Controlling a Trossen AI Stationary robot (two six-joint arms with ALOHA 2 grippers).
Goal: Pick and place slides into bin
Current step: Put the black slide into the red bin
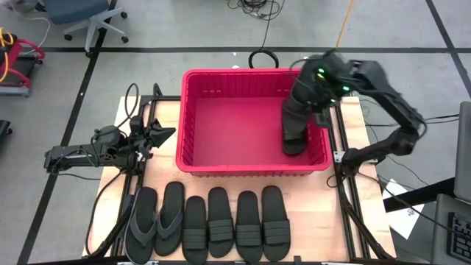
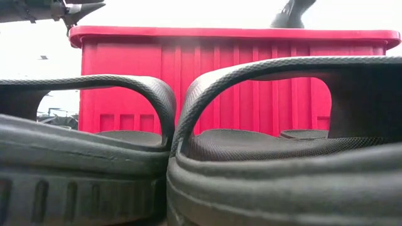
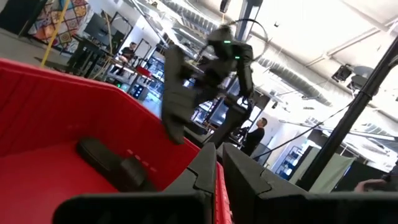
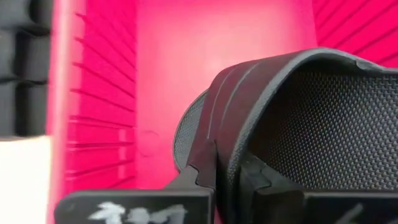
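Note:
The red bin [image 1: 221, 118] stands mid-table. My right gripper [image 1: 297, 110] is over the bin's right end, shut on a black slide [image 3: 176, 99] that hangs above the bin floor. Another slide [image 3: 106, 163] lies flat on the bin floor below it. Several slides [image 1: 234, 224] and two thong flip-flops [image 1: 156, 221] lie in a row on their soles along the table's near edge. My left gripper [image 1: 168, 134] is shut and empty, left of the bin, higher than its rim. My right gripper pinches the slide's ribbed band strap [image 4: 227, 118] at one side, one finger [image 4: 258, 177] under the band against the footbed side and the other [image 4: 198, 168] outside. The fingers slant down from above. The slide hangs tilted below them, clear of the bin floor.
The bin's left half [image 1: 221, 132] holds nothing. A black cable loop lies behind its far wall. Metal frame rails [image 1: 340, 147] run along the table's right side and cables [image 1: 132, 99] lie at the left. People stand in the room beyond [image 3: 255, 134].

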